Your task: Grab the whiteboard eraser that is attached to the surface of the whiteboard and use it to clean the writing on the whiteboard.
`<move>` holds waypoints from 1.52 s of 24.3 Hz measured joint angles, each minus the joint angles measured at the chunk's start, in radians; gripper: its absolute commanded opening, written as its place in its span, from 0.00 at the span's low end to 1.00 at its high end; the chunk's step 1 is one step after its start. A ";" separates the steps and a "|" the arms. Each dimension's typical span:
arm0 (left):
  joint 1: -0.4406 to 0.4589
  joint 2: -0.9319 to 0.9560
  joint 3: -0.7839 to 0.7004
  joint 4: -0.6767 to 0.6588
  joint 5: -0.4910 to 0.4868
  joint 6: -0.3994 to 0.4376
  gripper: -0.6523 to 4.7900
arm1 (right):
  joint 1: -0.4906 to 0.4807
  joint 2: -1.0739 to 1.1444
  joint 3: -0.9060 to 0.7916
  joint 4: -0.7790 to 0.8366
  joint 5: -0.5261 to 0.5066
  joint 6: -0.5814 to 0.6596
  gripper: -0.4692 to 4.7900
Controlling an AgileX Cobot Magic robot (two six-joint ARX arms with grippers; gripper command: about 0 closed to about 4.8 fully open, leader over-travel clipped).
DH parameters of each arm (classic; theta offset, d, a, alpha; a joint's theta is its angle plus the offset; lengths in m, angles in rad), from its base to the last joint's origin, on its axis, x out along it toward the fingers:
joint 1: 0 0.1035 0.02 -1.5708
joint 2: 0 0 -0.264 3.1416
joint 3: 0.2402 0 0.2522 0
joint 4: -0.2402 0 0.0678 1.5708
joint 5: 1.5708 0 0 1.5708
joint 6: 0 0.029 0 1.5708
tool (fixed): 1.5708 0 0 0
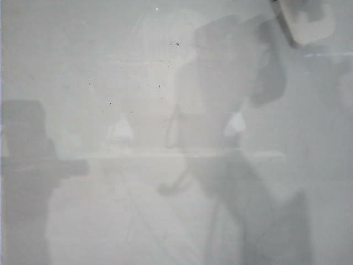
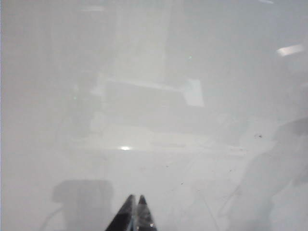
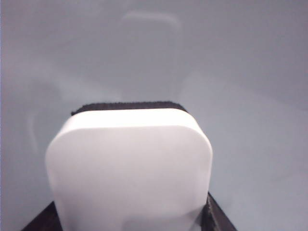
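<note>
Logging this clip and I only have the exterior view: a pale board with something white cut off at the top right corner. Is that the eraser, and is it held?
Observer: Yes. The right wrist view shows the whiteboard eraser between the right gripper's fingers, felt edge towards the whiteboard.
Operator: And the left gripper?
Observer: The left gripper is shut and empty, above bare board.
Operator: Any red writing left?
Observer: None shows in either wrist view; only small dark specks.
</note>
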 measured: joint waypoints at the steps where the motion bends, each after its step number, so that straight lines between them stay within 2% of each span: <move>1: 0.001 0.000 0.000 0.000 0.000 0.000 0.11 | -0.035 -0.040 -0.036 0.048 -0.032 0.003 0.42; 7: 0.002 0.000 0.000 -0.014 -0.001 0.072 0.11 | -0.295 -0.174 -0.207 0.155 -0.256 0.042 0.42; 11: 0.003 0.001 0.000 -0.015 0.000 0.087 0.11 | -0.468 -0.115 -0.233 0.246 -0.446 0.121 0.42; 13: 0.003 0.001 0.000 -0.015 0.000 0.087 0.11 | -0.505 -0.016 -0.234 0.320 -0.501 0.137 0.42; 16: 0.003 0.001 0.000 -0.016 0.000 0.087 0.11 | -0.505 0.096 -0.233 0.481 -0.512 0.138 0.42; 19: 0.003 0.001 0.000 -0.015 0.000 0.087 0.11 | -0.504 0.134 -0.235 0.545 -0.506 0.138 0.43; 20: 0.003 0.001 0.000 -0.016 0.000 0.087 0.11 | -0.503 0.143 -0.235 0.559 -0.504 0.138 0.46; 21: 0.003 0.001 0.000 -0.016 0.000 0.087 0.11 | -0.503 0.151 -0.235 0.571 -0.501 0.138 0.53; 22: 0.003 0.001 0.000 -0.016 0.000 0.087 0.11 | -0.502 0.156 -0.236 0.582 -0.499 0.138 0.64; 24: 0.003 0.001 0.000 -0.016 0.000 0.087 0.11 | -0.502 0.160 -0.236 0.587 -0.499 0.137 0.93; 25: 0.003 0.001 0.000 -0.016 0.000 0.087 0.11 | -0.502 0.163 -0.236 0.589 -0.499 0.134 0.98; 30: 0.003 0.001 0.000 -0.015 0.000 0.087 0.11 | -0.506 0.153 -0.234 0.582 -0.503 0.140 0.99; 32: 0.003 0.001 0.000 -0.016 0.000 0.093 0.11 | -0.488 0.083 -0.233 0.511 -0.476 0.142 0.98; 33: 0.003 0.001 0.000 -0.016 -0.002 0.106 0.11 | -0.472 0.036 -0.233 0.460 -0.453 0.141 0.83; 35: 0.003 0.001 0.000 -0.016 -0.045 0.145 0.11 | -0.422 -0.076 -0.232 0.331 -0.399 0.144 0.29; 36: 0.003 0.001 -0.002 -0.015 -0.069 0.158 0.11 | -0.404 -0.129 -0.232 0.262 -0.394 0.145 0.09; 37: 0.003 0.001 -0.010 -0.011 -0.107 0.174 0.11 | -0.371 -0.225 -0.233 0.152 -0.395 0.145 0.09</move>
